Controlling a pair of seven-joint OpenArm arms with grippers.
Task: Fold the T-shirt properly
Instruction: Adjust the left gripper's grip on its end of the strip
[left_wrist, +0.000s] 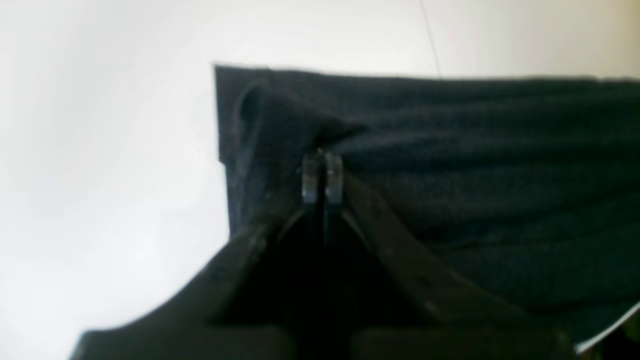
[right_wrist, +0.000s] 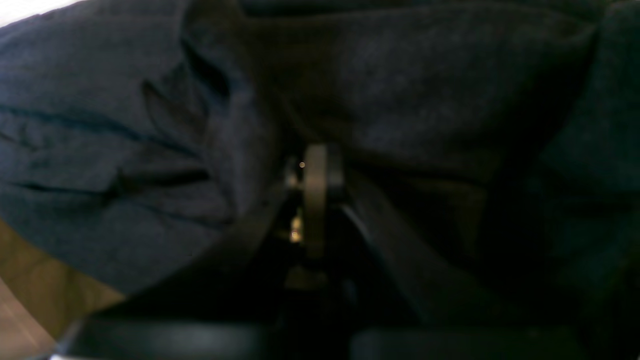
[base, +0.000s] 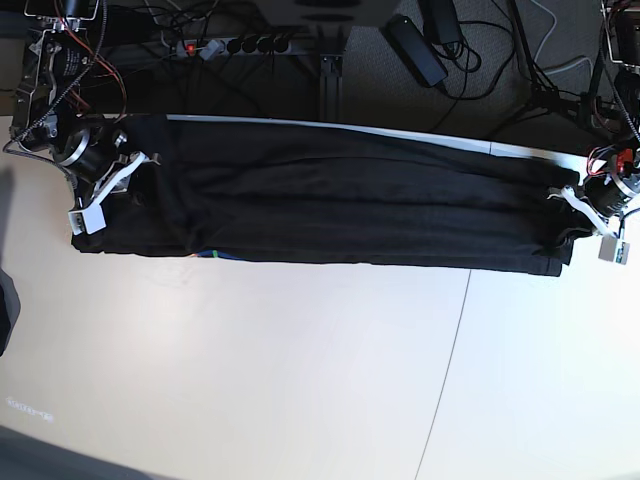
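The black T-shirt (base: 350, 210) lies stretched in a long band along the far edge of the white table (base: 300, 370). A sliver of coloured print (base: 211, 253) peeks out at its near hem. At the right end of the band in the base view, my left gripper (base: 568, 228) is shut on the cloth. Its wrist view shows the fingertips (left_wrist: 322, 172) pinching a raised fold near the T-shirt's corner (left_wrist: 450, 175). At the left end, my right gripper (base: 128, 185) is also shut on the shirt. In its wrist view the jaws (right_wrist: 317, 172) are buried in bunched cloth (right_wrist: 100, 125).
Behind the table are a power strip (base: 240, 45), a black adapter (base: 420, 45) and loose cables. A thin seam (base: 450, 360) runs across the tabletop. A dark object (base: 5, 300) pokes in at the left edge.
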